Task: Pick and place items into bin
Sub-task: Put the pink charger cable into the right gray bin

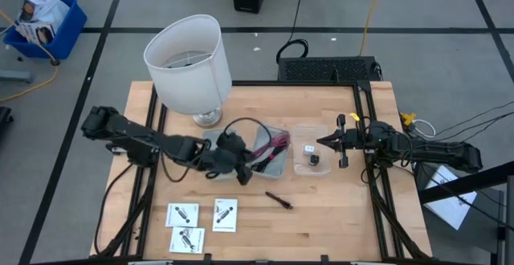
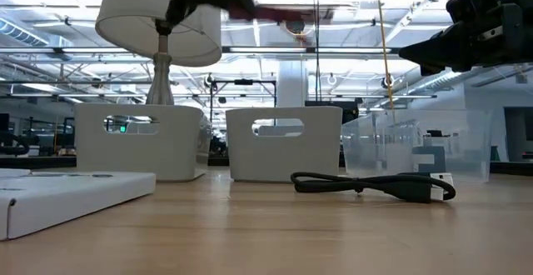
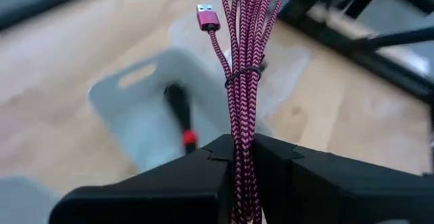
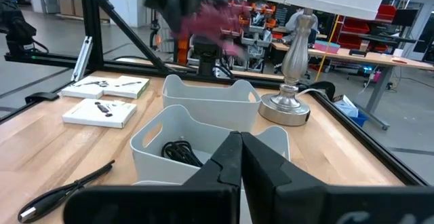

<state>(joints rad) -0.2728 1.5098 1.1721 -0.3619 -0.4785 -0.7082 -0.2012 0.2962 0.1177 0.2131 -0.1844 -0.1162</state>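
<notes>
My left gripper (image 1: pixel 239 154) is shut on a magenta braided cable (image 3: pixel 244 61), bundled with a black tie, above a grey bin (image 1: pixel 277 162) at mid-table. A black cable with a red ring (image 3: pixel 182 115) lies in that bin. To its right stands a clear bin (image 1: pixel 312 159) with a tiny black cube and a white block inside. Three white packets (image 1: pixel 199 221) lie flat near the front left edge. A black cable (image 1: pixel 279 200) lies on the wood. My right gripper (image 1: pixel 333 142) hovers shut beside the clear bin, touching nothing. My left gripper pinches the cable bundle (image 3: pixel 243 134), several strands together, between its two fingers. The fingers slant downward from the table's left. The bundle sticks out forward past the fingertips, its magenta plug (image 3: pixel 207 17) free at the far end, lifted clear over the grey bin.
A big white lampshade on a metal base (image 1: pixel 189 60) stands at the back left, close behind my left arm. Black frame rails (image 1: pixel 365 120) run along both table sides. Free wood lies along the front, right of the packets.
</notes>
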